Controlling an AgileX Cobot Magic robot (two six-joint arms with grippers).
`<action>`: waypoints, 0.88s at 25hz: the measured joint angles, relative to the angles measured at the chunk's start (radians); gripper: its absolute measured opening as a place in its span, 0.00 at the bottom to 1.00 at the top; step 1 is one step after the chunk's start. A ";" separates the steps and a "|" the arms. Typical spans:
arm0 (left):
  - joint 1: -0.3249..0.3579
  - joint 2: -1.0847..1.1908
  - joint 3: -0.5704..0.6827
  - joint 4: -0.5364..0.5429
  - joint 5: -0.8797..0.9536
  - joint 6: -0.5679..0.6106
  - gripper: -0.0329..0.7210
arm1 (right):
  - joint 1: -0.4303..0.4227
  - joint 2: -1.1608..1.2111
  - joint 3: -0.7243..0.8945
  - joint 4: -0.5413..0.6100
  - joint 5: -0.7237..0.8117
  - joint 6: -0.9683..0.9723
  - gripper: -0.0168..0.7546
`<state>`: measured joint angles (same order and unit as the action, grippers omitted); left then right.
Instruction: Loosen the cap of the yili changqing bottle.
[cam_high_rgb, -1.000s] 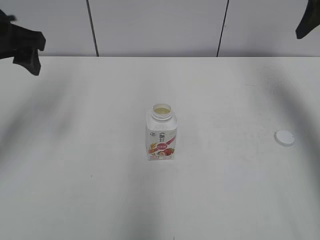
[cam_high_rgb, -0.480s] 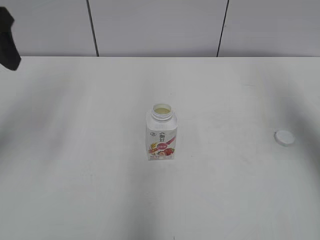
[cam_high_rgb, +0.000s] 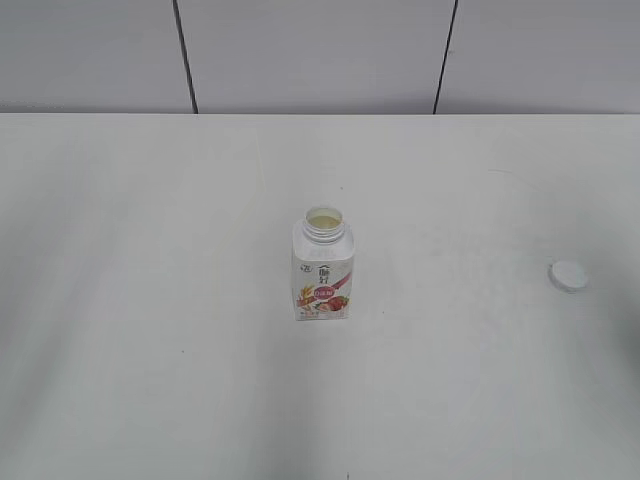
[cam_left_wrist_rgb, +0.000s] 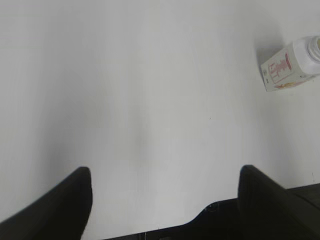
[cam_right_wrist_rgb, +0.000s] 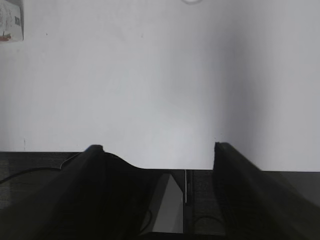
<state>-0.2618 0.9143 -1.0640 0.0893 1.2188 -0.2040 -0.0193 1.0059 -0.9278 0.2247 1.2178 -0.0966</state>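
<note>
The yili changqing bottle (cam_high_rgb: 323, 268) stands upright near the middle of the white bench (cam_high_rgb: 150, 380), its long axis vertical and its neck open, with pale liquid visible at the mouth. The cap (cam_high_rgb: 568, 275) is already off: it lies flat on the bench well to the right of the bottle, apart from it. Judged from that, the loosening is done and nothing remains to be unscrewed.

Neither arm shows in the exterior view. In the left wrist view, the left gripper (cam_left_wrist_rgb: 165, 200) has its jaws spread wide over bare bench and holds nothing; the bottle (cam_left_wrist_rgb: 290, 65) sits far up and to the right of them, at the frame's edge. In the right wrist view, the right gripper (cam_right_wrist_rgb: 157, 170) is likewise wide apart and empty, with only a corner of the bottle (cam_right_wrist_rgb: 11, 20) at the upper left and a sliver of the cap (cam_right_wrist_rgb: 191, 1) at the top edge.

Both pairs of jaws are well back from the bottle. The cap lies on the right arm's side, so any further handling of it would probably fall to that arm.
</note>
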 joint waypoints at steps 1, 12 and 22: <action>0.000 -0.047 0.035 0.000 0.000 0.000 0.76 | 0.000 -0.039 0.026 -0.001 0.000 -0.016 0.72; 0.000 -0.569 0.344 0.000 -0.038 0.018 0.75 | 0.000 -0.493 0.204 -0.033 -0.044 -0.140 0.72; 0.000 -0.824 0.527 0.007 -0.133 0.097 0.75 | 0.000 -0.833 0.367 -0.033 -0.100 -0.218 0.72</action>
<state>-0.2618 0.0904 -0.5370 0.0967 1.0861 -0.1075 -0.0193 0.1733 -0.5610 0.1920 1.1179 -0.3146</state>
